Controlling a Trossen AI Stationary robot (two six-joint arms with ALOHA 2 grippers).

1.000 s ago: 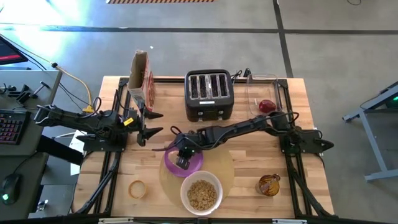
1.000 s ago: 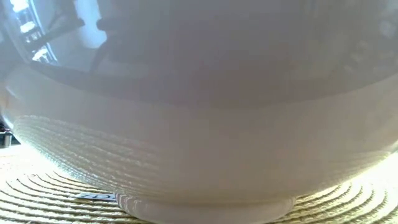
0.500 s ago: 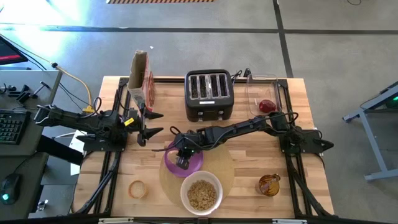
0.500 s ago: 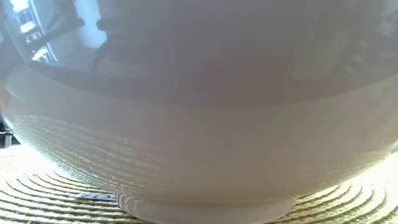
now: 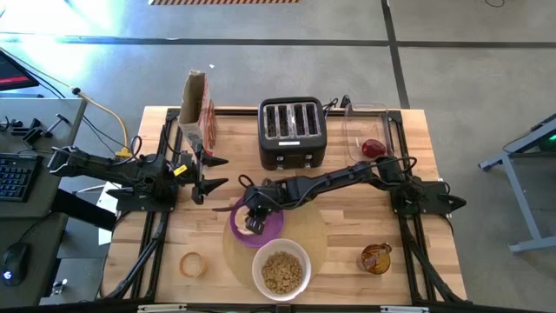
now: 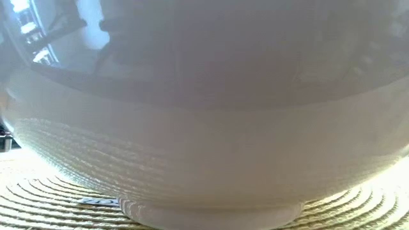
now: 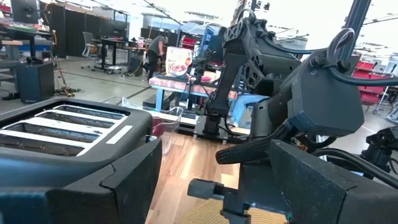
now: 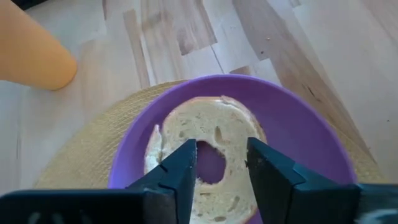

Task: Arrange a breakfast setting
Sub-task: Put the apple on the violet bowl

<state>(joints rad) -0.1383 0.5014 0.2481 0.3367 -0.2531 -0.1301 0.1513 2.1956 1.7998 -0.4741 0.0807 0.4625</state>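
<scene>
bagel (image 8: 205, 158): we see it flat on the purple plate (image 8: 298, 134), directly under the right gripper (image 8: 222, 163)
right gripper: fingers slightly apart, straddling the bagel's hole, holding nothing
left gripper (image 5: 211, 172): open, empty, beside the cereal box (image 5: 196, 104)

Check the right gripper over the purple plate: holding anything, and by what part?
Nothing held. The right gripper stands open above the bagel half, which lies on the purple plate.

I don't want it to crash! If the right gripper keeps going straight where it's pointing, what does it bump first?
Most likely the bagel half lying on the purple plate: the right gripper points down at it at a slant, fingers apart.
</scene>
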